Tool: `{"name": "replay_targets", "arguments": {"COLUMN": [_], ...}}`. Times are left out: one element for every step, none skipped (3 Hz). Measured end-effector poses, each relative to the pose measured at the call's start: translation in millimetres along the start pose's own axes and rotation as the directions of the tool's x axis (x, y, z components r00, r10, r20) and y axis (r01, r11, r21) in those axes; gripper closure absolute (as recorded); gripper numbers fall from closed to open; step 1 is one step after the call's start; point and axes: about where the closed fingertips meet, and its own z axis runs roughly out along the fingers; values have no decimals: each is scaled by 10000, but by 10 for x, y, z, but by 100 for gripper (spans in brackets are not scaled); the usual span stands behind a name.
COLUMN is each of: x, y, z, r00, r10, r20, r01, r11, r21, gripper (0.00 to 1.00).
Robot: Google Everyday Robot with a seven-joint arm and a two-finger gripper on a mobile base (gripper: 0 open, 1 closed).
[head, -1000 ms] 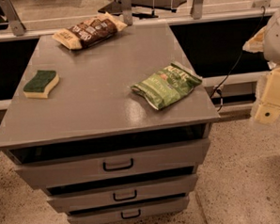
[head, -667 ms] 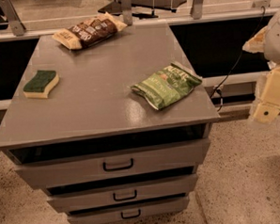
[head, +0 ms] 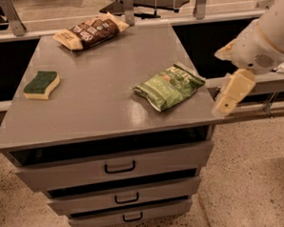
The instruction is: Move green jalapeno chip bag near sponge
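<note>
Green jalapeno chip bag lies flat on the near right part of a grey cabinet top, above three drawers that face the camera. It sits slightly askew, with one corner close to the right edge. Just off that edge, beside the bag but not touching it, hangs my gripper, pale and angled downward from the white arm. It is spread fully open, and nothing shows in it. I judge the bag light, crinkly and soft, puffed with air, likely to slide on the smooth top and to crush if squeezed hard. I would pinch it gently across the raised middle or by a sealed end seam. Farther back, near the left edge, sits the sponge, well apart from the bag. At the far end lies a brown chip bag.
</note>
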Motion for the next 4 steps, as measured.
{"name": "replay_targets", "arguments": {"x": [-196,-303,-413,-451], "y": [-488,-757,-926,-952], "z": [537,910,1237,1333], "r00": [9903,9821,9751,9733], "r10": [-55,74,267,353], "r20": [1386,1882,2204,2267], "r01": [57,-45,-179,-237], "r11": [10000,9999,9990,9983], "r21": [-8,-163,-419,-534], "gripper": [0,0,13,35]}}
